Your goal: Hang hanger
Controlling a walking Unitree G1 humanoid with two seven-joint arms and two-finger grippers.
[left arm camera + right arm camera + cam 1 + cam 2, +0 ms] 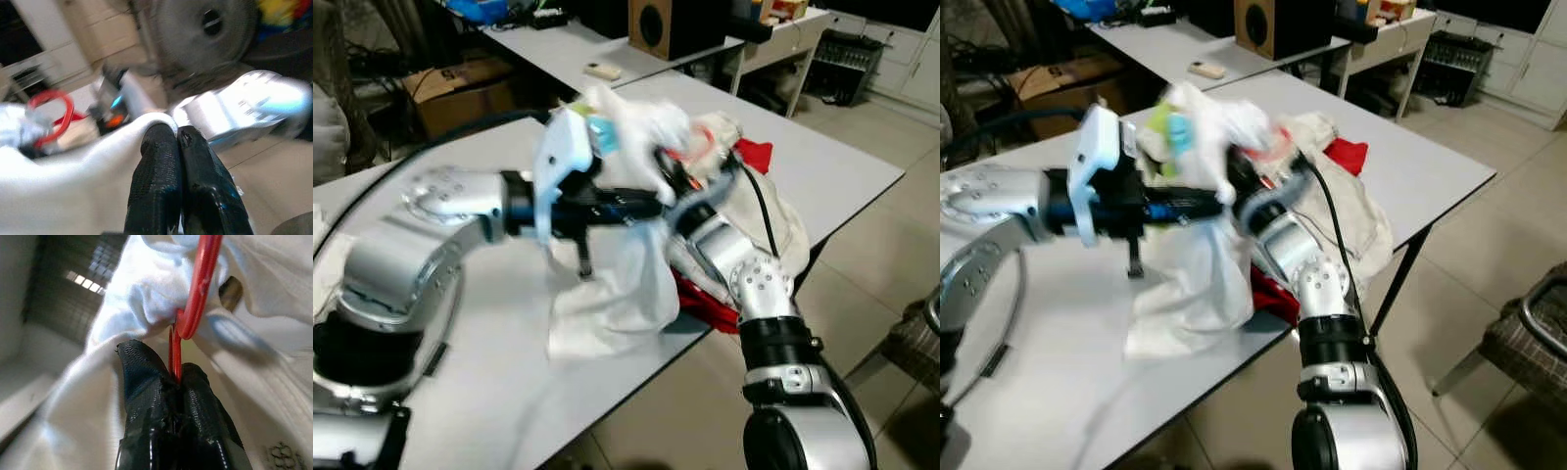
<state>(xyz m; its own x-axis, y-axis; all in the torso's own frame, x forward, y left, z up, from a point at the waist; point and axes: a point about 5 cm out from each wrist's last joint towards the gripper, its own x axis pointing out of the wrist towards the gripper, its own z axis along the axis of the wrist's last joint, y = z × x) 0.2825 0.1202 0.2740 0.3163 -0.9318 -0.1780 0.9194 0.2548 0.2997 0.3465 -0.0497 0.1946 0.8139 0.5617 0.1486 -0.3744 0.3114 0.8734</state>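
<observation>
Two claws grip above the table [489, 392]: left claw [177, 139] seemingly pinching white garment [617, 294], right claw [172, 377] red hanger [198, 289].

A white table [842, 166] carries a heap of cream and red clothes [773, 211], with a white garment [617, 294] draped just beside the heap.

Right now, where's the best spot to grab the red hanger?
Probably its thin red bar, where the right gripper is pinching the red hanger, coming from below the hook. The rest is wrapped in the white garment, held by the left gripper.
</observation>
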